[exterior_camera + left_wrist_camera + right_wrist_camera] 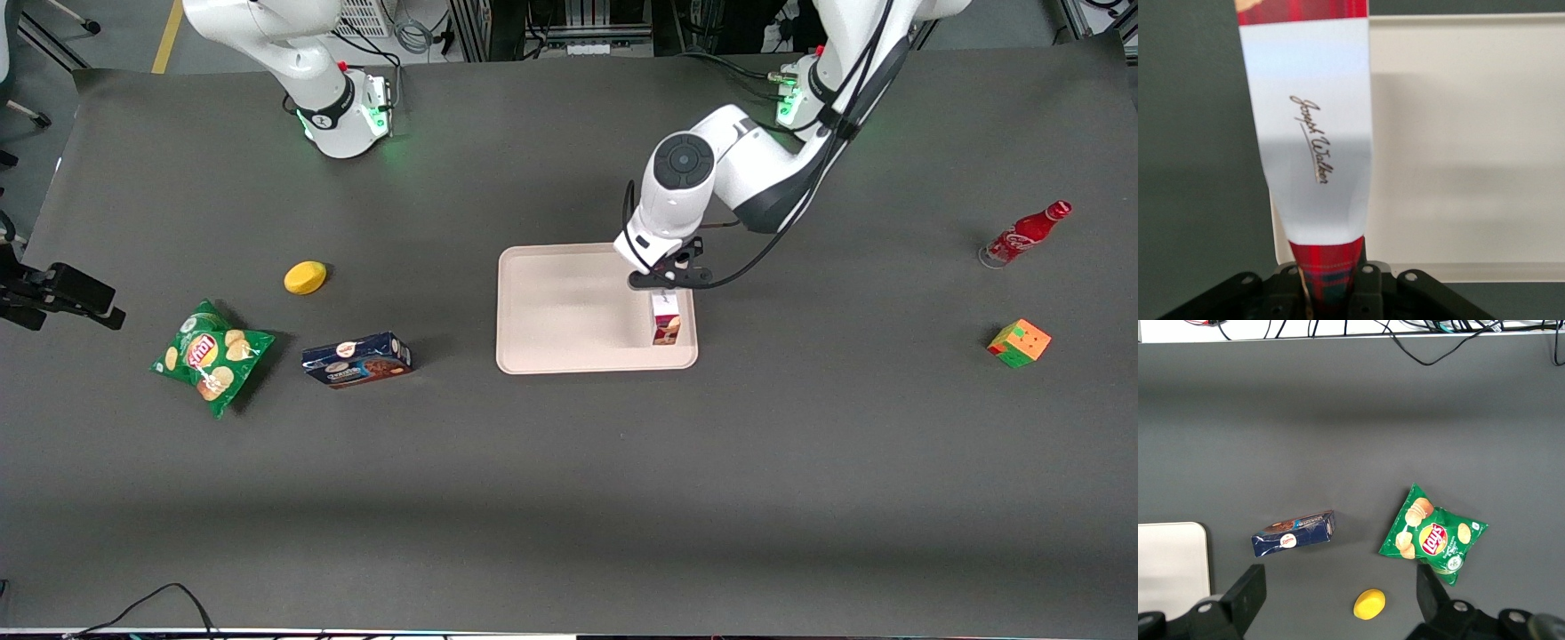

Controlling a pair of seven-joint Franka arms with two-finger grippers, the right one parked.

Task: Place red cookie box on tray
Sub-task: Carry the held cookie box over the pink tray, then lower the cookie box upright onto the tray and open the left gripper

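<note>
The tool (664,291) sits over the tray (551,307), at the tray's edge toward the working arm's end of the worktop (569,462), and it has the red cookie box (666,318) pinched by one end. The box sticks out sideways from the fingers toward the front camera, roughly level and held in the air well above the tray floor. From the wrist camera the fingers (1368,283) are clamped on the box's (1313,133) plaid end, and the white side panel with its script lettering runs away from the tool, with the tray (1471,133) just beside it and dark worktop on its outer flank.

Away from the tool, well toward the parked arm's end, the dark blue cookie box (357,359) lies flat on the worktop, nearer to the front camera than the tool. A yellow lemon-shaped object (305,276) rests farther out the same way, and the green chip bag (210,356) farther still. Toward the working arm's end, well apart from the tool, a red bottle (1027,233) lies tilted and a coloured puzzle cube (1019,343) sits nearer to the front camera than the bottle
</note>
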